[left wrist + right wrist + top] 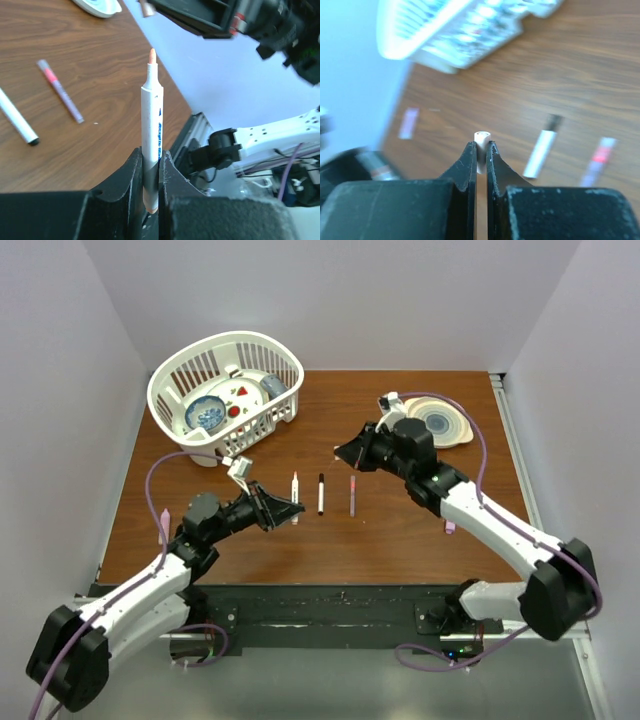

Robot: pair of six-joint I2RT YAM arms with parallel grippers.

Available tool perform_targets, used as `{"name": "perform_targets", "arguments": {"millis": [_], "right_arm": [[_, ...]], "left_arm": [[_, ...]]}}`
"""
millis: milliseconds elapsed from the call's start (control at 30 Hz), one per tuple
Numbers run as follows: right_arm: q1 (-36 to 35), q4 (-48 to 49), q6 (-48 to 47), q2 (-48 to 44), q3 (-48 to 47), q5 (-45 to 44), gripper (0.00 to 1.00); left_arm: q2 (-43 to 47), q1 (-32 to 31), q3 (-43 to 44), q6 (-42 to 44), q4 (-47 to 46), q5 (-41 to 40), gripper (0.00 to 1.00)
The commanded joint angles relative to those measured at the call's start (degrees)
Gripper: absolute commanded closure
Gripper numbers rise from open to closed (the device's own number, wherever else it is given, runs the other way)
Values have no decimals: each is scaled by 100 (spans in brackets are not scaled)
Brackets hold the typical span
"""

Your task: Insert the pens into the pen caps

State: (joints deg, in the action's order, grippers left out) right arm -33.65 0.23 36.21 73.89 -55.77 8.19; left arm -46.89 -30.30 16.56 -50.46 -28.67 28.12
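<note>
Where the desk (300,540) begins on the left, we see a pink piece (164,525) lying near the edge. Behind it is a white basket (180,375) w/ a blue bowl (208,416) & some red bits inside.

The left arm (150,585) reaches in from the near-left corner. The left jaws are pinched tight on the white pen (151,125), gripping the lower end of its barrel. In the left wrist view that pen stands straight out of the jaws, uncapped. Its pinkish-orange tip (152,55) points toward the right jaws.

Next to the right, two more pens lie flat on the wood, approx parallel & apart: first a black-ended pen (321,493), then a lilac pen (353,495).

Further right & a bit farther back, the right arm (490,520) comes in from the near-right corner. The right jaws are fully closed on the pale pink cap (482,137), which pokes out just past the fingertips w/ its open mouth facing outward. In the left wrist view the cap sits at the top edge, beyond the pen tip, w/ a gap between them.

Behind the right wrist there's a stack of plates (440,423) at the far-right of the desk. A second pink piece (450,528) lies beside the right forearm. We can't tell whether either pink piece is a cap.
</note>
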Motion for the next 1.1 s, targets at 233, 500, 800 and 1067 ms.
{"name": "perform_targets", "arguments": {"millis": [233,500,800,1067], "right_arm": [[-607,1963,1486,-911,716,105,100],[-713,1884,1407,-964,707,-1,100],[-819,1849,1328,-1025,778,-54,100],[-907,1770,1231,-982,725,-124,100]], "left_arm": [[-953,-590,453,-307,-1791,133,100],[-1076,-810,621,-184,-1678,-43,100],[-1041,-810,709,-26,-1440,-140,100],[-1067,-810,735,-17,-1466,-122,100]]}}
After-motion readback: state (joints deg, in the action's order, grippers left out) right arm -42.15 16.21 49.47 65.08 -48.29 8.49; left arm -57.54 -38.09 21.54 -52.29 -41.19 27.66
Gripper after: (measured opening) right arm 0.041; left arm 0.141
